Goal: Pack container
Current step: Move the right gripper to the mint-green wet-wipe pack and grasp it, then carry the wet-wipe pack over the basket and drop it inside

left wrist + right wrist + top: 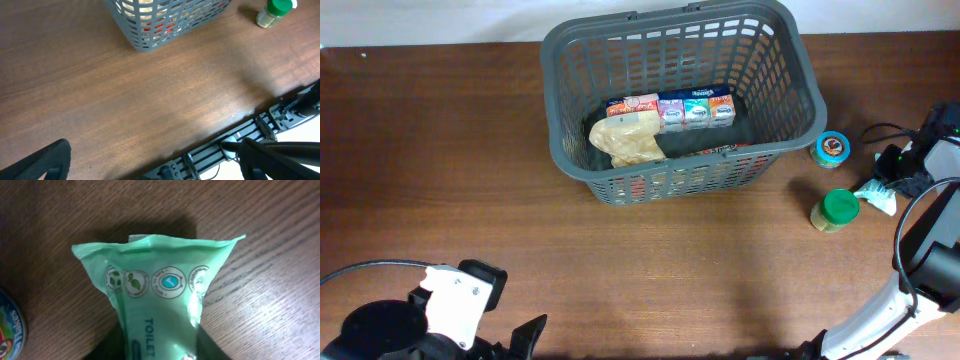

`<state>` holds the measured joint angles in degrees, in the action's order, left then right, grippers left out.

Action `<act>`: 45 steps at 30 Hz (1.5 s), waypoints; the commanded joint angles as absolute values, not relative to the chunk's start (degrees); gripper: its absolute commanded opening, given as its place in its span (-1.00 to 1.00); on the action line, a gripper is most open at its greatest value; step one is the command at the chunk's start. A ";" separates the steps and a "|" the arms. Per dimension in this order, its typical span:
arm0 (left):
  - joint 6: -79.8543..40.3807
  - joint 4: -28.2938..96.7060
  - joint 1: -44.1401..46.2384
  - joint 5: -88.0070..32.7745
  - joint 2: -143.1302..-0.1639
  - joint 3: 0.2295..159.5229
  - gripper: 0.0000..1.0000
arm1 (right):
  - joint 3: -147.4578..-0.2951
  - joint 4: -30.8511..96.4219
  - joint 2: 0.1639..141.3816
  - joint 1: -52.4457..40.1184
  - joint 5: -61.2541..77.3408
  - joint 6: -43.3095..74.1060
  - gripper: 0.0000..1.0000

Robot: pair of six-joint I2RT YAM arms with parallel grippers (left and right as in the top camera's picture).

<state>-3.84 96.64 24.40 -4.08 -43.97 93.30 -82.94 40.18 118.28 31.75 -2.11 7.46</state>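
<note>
The dark grey slotted container (pixel 790 75) stands at the back middle of the table. It holds a row of small juice boxes (pixel 685 110), a beige bag (pixel 630 140) and something red by its front wall. It also shows in the left wrist view (pixel 150 30). My right gripper (pixel 895 182) is at the right of the table, closing on a pale green packet marked "TOILET" (pixel 155 280), which lies just above the wood. The packet also shows in the overhead view (pixel 873 195). My left gripper (pixel 155 165) is open and empty at the table's front left edge (pixel 510 308).
A green-lidded jar (pixel 837 210) stands right of the basket's front corner and also shows in the left wrist view (pixel 274 12). A blue-topped can (pixel 832 148) stands beside the basket's right wall, and its edge shows in the right wrist view (pixel 7 330). Cables lie at the far right.
</note>
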 commanded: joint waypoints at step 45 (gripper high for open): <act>-2.72 96.66 24.49 -3.62 -43.86 93.14 0.98 | -144.62 80.12 115.87 -8.54 23.88 -67.55 -0.93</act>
